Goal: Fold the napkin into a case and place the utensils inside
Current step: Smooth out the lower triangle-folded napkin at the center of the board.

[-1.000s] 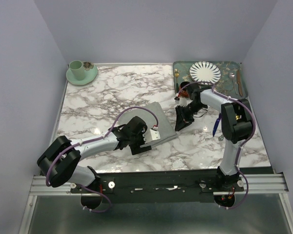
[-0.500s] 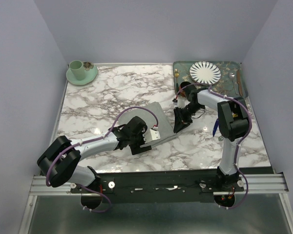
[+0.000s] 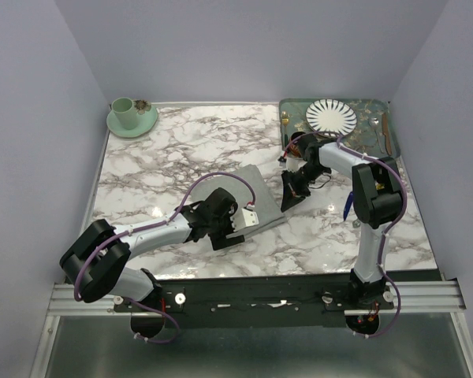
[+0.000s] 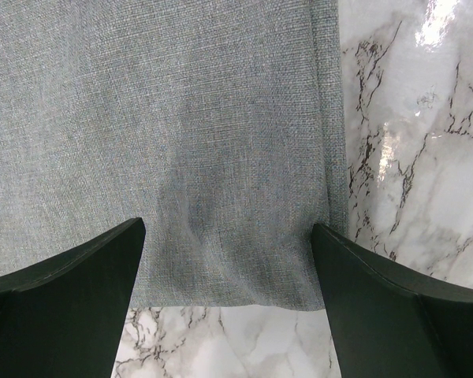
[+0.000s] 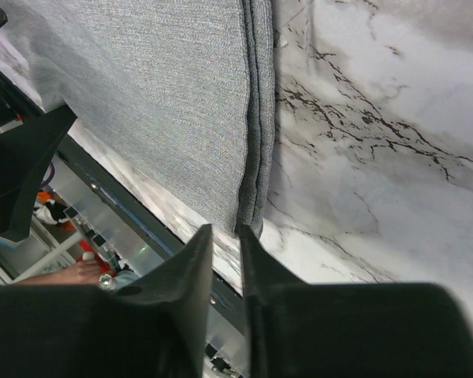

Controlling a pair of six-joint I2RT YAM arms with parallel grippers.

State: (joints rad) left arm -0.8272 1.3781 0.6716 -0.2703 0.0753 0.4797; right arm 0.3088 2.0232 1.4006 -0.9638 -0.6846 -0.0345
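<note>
Standing in the table's [image 3: 165, 157] far-left back corner, a green cup [image 3: 124, 109] on its saucer is sitting well apart from the work. The left claw [image 4: 227, 228] is hanging released, its fingers spread wide over the near edge of the napkin [image 3: 256, 197] and grasping nothing.

The napkin is lying near the middle of the table as a doubled grey rectangle, its layered fold edge facing right. It is not yet a narrow case, so I judge folding to be the step in hand.

The right claw [image 5: 225, 228] is sitting at the near end of that layered edge, its jaws drawn almost together. I cannot tell whether any cloth is pinched between them.

A blue-handled utensil [image 3: 347, 206] is lying on the table just beside the right arm. Farther back, the green tray [image 3: 296, 106] is carrying a striped plate [image 3: 331, 116] and a second utensil [image 3: 388, 135].

The next move is calling for a sure pinch on the layered edge and a fold leftward across the cloth, with the left claw pinning the rest.
</note>
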